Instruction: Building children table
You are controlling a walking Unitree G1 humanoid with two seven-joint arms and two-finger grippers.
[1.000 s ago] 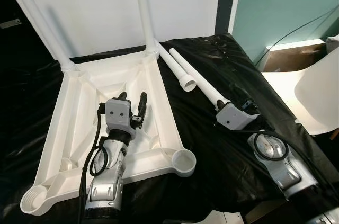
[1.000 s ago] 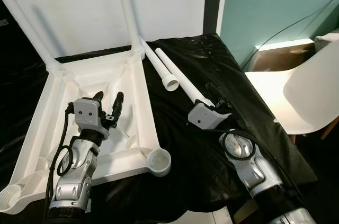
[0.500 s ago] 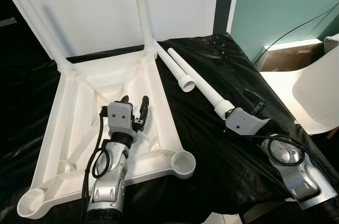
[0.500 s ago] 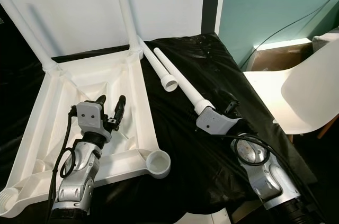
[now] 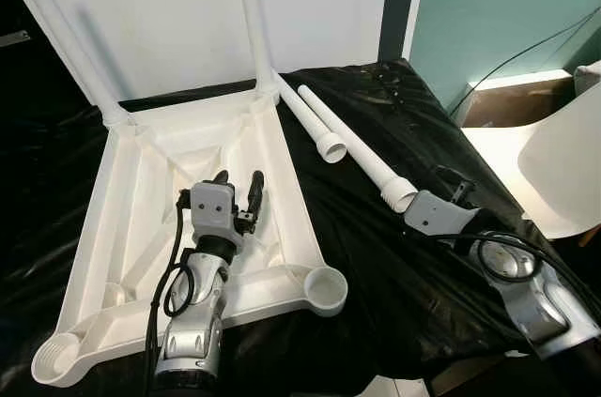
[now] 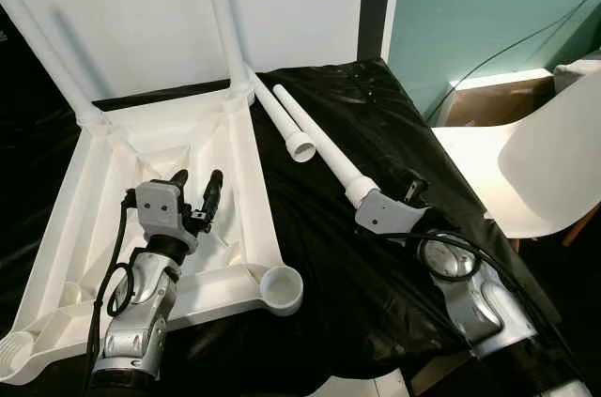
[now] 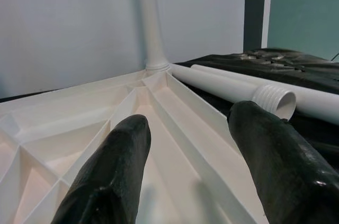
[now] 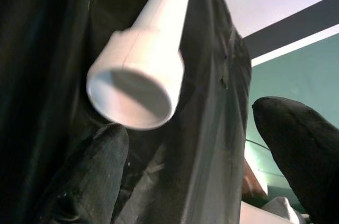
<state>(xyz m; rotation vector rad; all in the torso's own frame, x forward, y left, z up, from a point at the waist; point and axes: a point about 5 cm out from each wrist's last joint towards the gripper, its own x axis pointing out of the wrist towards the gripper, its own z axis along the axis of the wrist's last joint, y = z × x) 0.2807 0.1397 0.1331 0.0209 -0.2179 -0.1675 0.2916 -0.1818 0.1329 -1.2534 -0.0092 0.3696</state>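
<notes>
Table top (image 5: 141, 219) is lying upside down on the black sheet (image 5: 394, 266), 2 legs already standing in the far corner sockets — 1 at about 11 o'clock, 1 at 12 o'clock from the left gripper (image 5: 238, 183). 2 loose legs are lying on the sheet at roughly 1 o'clock from the top. The nearer loose leg (image 5: 362, 155) is pointing its threaded end at the right gripper (image 5: 449, 189).

Right gripper is sitting just beside that end, fingers spread wide, holding nothing. Left gripper is hovering over the ribbed underside, fingers also wide apart and empty.

Risks as I'm reading it:
- Leg is round on slick plastic — an off-centre close is likely rolling it toward the second loose leg (image 5: 305, 115).
- Grabbing at the threaded tip is leaving a long unsupported lever, so it could be swinging into the standing legs.
- Empty near socket (image 5: 326, 286) is at the sheet's edge; pushing the top could be sliding it off.
</notes>
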